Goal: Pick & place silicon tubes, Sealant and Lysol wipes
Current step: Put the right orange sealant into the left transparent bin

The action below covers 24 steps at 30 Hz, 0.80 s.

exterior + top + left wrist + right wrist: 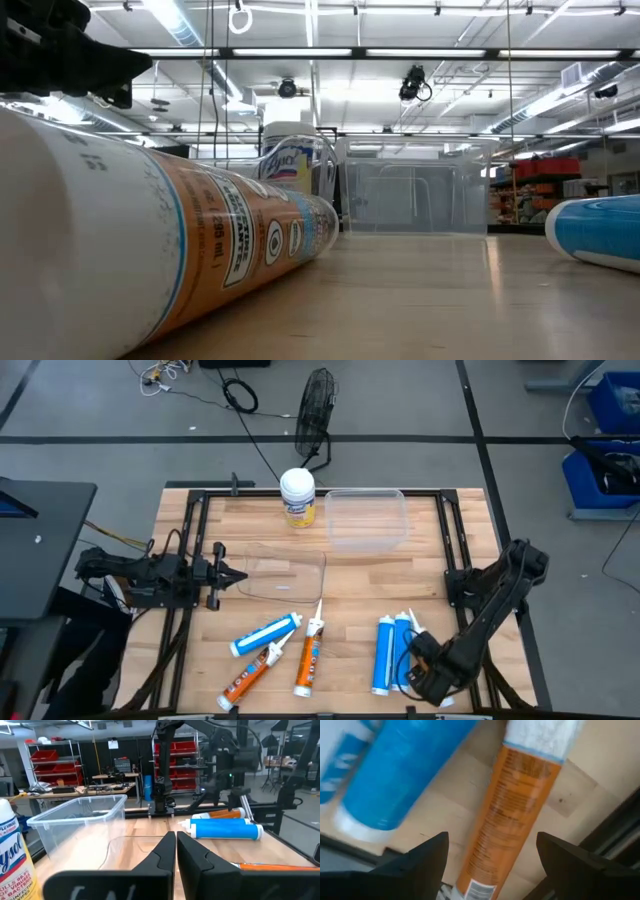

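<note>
- The right hand is at about 5 o'clock on the wooden bench, its fingers wide apart and holding nothing, over a slim orange cartridge beside a blue cartridge.
- The left hand waits at 9 o'clock, fingers pressed together and empty.
- The round Lysol wipes canister with yellow label and white lid stands upright at 12 o'clock, beside the clear plastic bin.
- Risk: the round cartridge may roll or slip if the fingers close off-centre.

At the table's far edge the Lysol wipes stand just left of the bin; six cartridges lie along the near edge, between my arms.
</note>
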Each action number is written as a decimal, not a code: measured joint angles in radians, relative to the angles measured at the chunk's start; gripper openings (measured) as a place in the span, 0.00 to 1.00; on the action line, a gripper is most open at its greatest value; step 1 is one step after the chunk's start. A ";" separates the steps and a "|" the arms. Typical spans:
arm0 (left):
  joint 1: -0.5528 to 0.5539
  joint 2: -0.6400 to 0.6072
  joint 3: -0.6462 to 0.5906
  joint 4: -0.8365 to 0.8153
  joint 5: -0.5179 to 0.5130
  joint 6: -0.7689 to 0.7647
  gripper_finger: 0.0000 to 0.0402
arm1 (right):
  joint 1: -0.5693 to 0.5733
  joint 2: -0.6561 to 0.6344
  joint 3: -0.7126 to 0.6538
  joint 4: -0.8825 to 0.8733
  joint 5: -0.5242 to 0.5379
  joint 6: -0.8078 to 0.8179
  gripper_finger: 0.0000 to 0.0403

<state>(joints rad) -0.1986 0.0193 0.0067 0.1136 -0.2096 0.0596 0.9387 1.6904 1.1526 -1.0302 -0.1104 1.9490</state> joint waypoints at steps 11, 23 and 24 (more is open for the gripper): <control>0.000 0.000 0.000 0.019 0.000 0.003 0.05 | 0.012 0.104 0.000 0.025 -0.052 0.034 0.76; 0.000 0.000 0.000 0.024 0.000 0.004 0.05 | 0.014 0.149 0.000 0.053 -0.030 0.018 0.72; 0.000 0.000 0.000 0.024 0.000 0.004 0.05 | 0.014 0.151 0.000 0.051 -0.032 0.012 0.71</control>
<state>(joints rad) -0.1984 0.0193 0.0067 0.1379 -0.2096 0.0641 0.9527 1.8417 1.1522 -0.9788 -0.1429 1.9612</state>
